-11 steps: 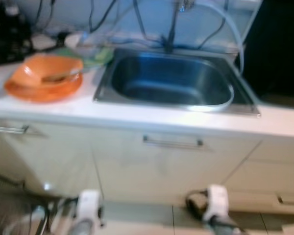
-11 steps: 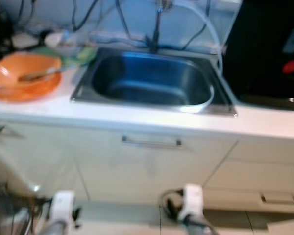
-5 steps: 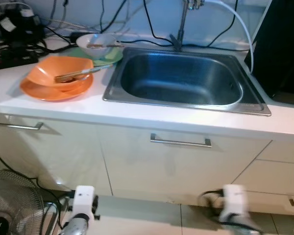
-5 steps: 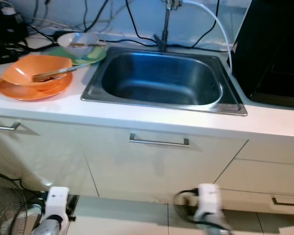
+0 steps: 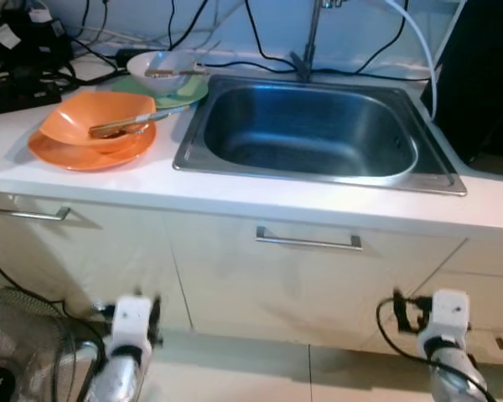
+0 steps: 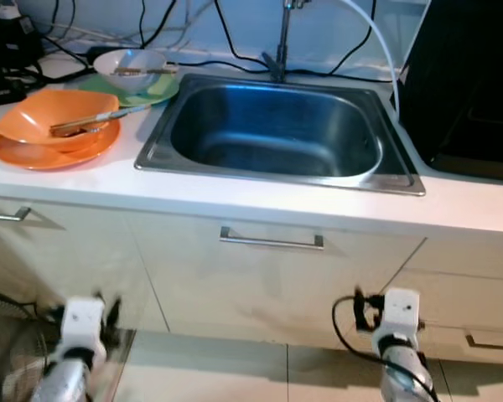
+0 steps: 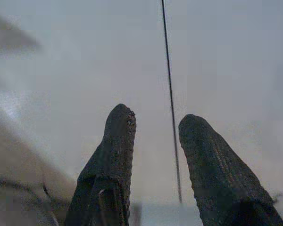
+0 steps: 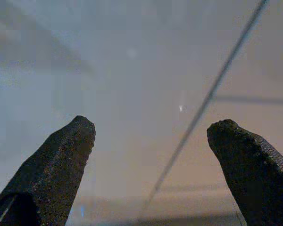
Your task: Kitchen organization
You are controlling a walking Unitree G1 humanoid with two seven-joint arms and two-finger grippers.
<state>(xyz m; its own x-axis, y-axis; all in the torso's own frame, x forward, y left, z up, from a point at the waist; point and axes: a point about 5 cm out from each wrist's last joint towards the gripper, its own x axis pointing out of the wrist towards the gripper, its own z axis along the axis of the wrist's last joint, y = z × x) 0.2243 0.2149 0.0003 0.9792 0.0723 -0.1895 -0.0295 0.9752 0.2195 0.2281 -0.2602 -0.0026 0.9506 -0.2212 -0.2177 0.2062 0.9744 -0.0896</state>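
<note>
White countertop runs across pale cabinet fronts, with a stainless steel sink sunk into it. Low in front of the cabinets, the left gripper has its ridged black fingers slightly apart, holding nothing; the right gripper has its fingers spread wide, also empty. Left of the sink sits an orange bowl on an orange plate, a utensil lying across it. Behind them, near the sink's corner, a small white bowl rests on a green plate. A wire fan is cut off at the frame's corner.
</note>
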